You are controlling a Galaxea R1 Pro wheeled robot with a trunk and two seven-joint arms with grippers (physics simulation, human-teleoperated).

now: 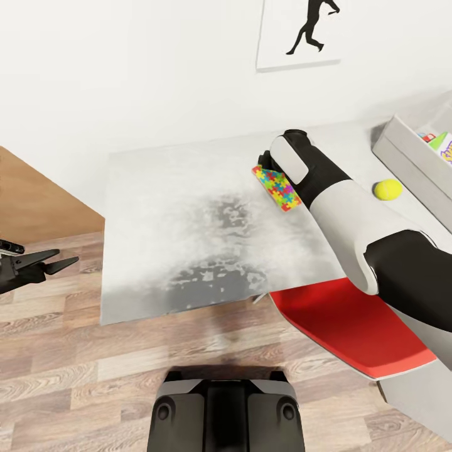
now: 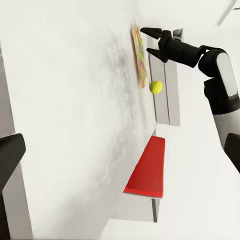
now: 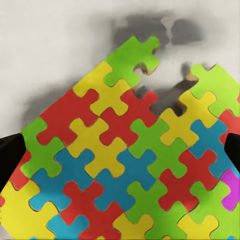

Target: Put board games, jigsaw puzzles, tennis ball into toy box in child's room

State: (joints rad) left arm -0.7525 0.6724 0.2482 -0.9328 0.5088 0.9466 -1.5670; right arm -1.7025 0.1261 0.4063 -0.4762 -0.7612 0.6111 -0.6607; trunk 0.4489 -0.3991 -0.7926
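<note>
Working L to R in the head view, we find the left gripper (image 1: pixel 59 260) off the table's (image 1: pixel 188 245) L edge, over the wood floor (image 1: pixel 75 370), fingers spread apart in a V and holding nothing; it is well apart from every toy. Mid-table lies a jigsaw puzzle (image 1: pixel 277 187), flat on the top, its long axis running diagonally from far-L to near-R. The right gripper (image 1: pixel 265 162) sits directly over the puzzle's far end; the R arm is plainly the nearer one. In the right wrist view the puzzle (image 3: pixel 125 160) lies straight ahead along the fingers, and the two dark fingertips (image 3: pixel 11 157) show at opposite edges of the picture, spread wide with the puzzle between them and, as far as we can judge, not yet clamped on it. The left wrist view shows the right gripper (image 2: pixel 156 39) with fingers parted just at the puzzle's (image 2: pixel 141 55) end, tennis ball (image 2: pixel 156 87) near it. We cannot tell whether a fingertip touches the puzzle. Further R in the head view, the tennis ball (image 1: pixel 388 189) rests on the table, w/ the toy box (image 1: pixel 402 154) just beyond it, a game box already showing inside. Our judgement: the pending move is a close on the puzzle's edge, then a carry R to the toy box.
</note>
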